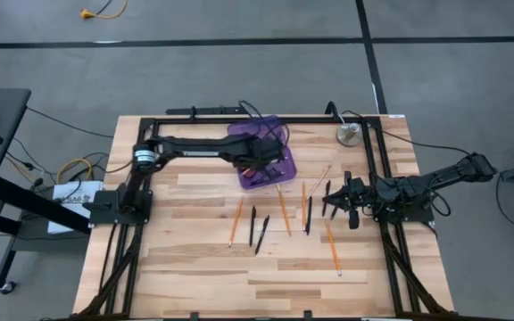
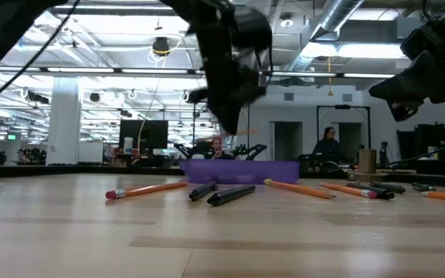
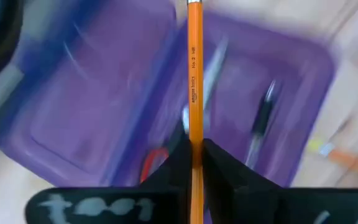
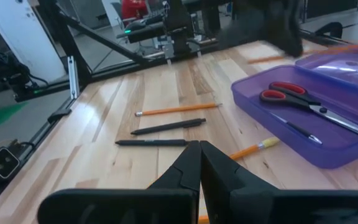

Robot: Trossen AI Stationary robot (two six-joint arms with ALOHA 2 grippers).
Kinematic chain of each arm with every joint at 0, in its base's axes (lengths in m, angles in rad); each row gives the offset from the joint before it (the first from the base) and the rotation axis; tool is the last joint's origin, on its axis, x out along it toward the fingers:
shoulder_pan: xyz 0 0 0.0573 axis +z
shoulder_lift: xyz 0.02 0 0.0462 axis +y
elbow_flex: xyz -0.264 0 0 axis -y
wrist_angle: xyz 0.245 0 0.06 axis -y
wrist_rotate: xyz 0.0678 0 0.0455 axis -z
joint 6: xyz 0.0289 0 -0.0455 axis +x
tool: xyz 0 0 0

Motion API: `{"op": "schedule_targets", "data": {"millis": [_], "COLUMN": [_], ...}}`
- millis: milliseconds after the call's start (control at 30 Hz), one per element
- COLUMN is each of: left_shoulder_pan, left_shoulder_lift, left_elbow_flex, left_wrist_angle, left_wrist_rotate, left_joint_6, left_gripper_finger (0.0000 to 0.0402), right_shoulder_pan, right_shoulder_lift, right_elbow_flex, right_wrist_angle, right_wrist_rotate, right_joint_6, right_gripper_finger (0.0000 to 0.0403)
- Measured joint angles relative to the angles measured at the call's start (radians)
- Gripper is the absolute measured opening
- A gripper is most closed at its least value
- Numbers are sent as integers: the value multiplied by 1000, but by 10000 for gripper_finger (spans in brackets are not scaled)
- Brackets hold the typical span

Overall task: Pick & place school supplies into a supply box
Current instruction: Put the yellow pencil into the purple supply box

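The left gripper, its fingers pinched tight on an orange pencil, hangs over the open purple supply box at the far middle of the wooden desk. The left wrist view shows the pencil running up between the two dark fingers, with a black pen and a glimpse of red lying in the box below. The right wrist view shows red-handled scissors resting inside the box. The right gripper, closed and holding nothing, waits above the right side of the desk, well apart from the box. Loose on the desk nearer than the box lie more orange pencils and slim black pens, scattered between the two arms. A small round metal disc sits at the far right corner. In the low view, people can be seen in the room beyond the desk.
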Motion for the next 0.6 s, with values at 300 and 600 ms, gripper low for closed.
{"op": "schedule_targets", "data": {"millis": [300,600], "left_shoulder_pan": [-3,-3], "left_shoulder_lift": [59,59], "left_elbow_flex": [30,31], "left_wrist_angle": [17,16], "left_wrist_rotate": [53,94], "left_joint_6": [43,53], "left_gripper_finger": [16,17], "right_shoulder_pan": [0,0], "right_shoulder_lift": [0,0], "right_elbow_flex": [0,0], "right_wrist_angle": [-5,-10], "right_wrist_rotate": [-1,-8], "right_joint_6": [0,0], "right_gripper_finger": [0,0]}}
